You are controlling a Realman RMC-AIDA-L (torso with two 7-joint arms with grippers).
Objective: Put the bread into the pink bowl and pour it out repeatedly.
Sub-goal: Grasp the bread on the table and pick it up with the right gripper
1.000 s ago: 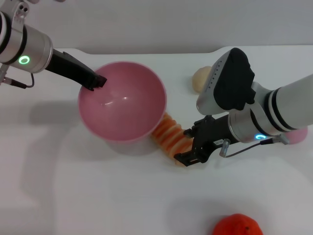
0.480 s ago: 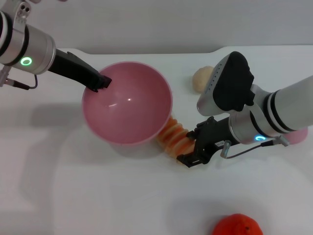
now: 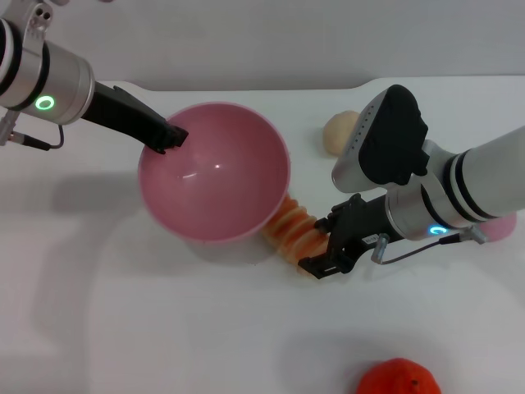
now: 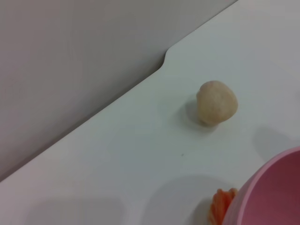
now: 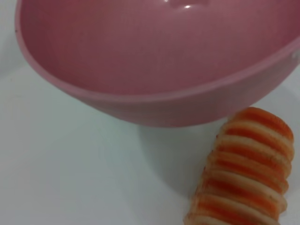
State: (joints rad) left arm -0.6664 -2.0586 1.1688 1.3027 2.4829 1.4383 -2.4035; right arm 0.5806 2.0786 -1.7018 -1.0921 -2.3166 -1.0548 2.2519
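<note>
Half the bread [image 3: 293, 232] hides behind the pink bowl [image 3: 213, 171], which the left tool [image 3: 170, 136] pinches.

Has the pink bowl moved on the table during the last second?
Yes. The pink bowl, held at its rim by the left claw, shifted toward the robot's right, closer to the beige lump and covering more of the bread.

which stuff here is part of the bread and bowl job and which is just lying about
In the job:
- bread, on the table beside the bowl
- pink bowl, held at its rim by the left tool
- right tool, at the bread's end

Lying about:
- beige lump
- orange fruit
- small pink lump
</note>
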